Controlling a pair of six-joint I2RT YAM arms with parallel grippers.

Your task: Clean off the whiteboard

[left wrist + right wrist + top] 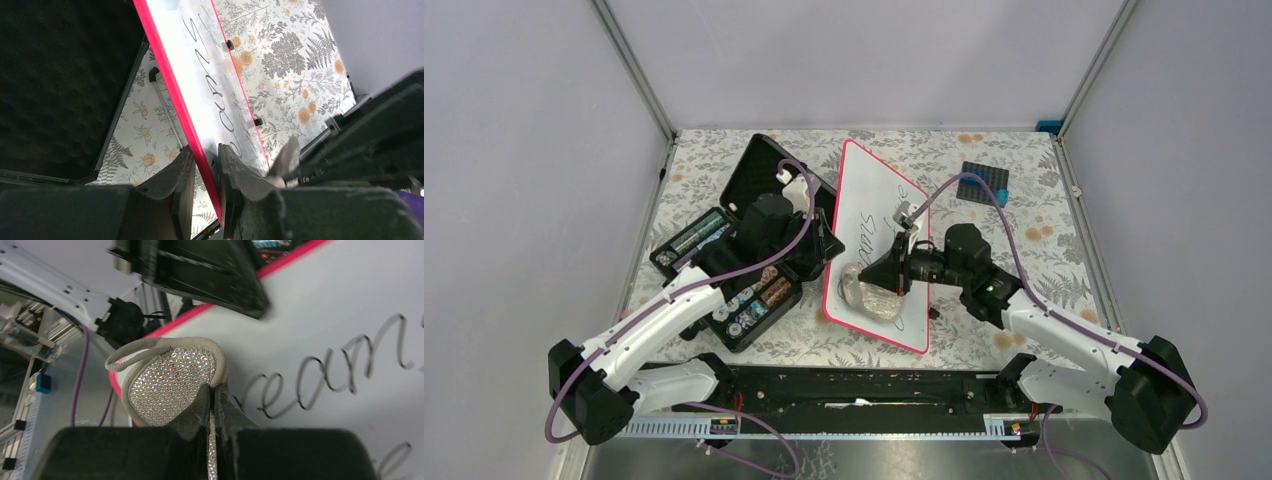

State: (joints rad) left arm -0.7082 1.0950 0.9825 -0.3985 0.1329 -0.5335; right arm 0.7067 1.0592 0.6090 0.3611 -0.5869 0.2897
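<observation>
At the red rim of the whiteboard [196, 60], my left claw [205, 152] pinches it steady; my right claw [215, 402] clamps a glittery cloth [170, 385], ready to wipe the handwriting [325, 377].

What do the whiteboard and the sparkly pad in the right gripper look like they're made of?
The whiteboard: smooth white sheet, probably coated board, with a pink-red rim that looks plastic. The pad: soft fabric, glittery scale-like weave, beige cloth edging; perhaps a padded wiper.
</observation>
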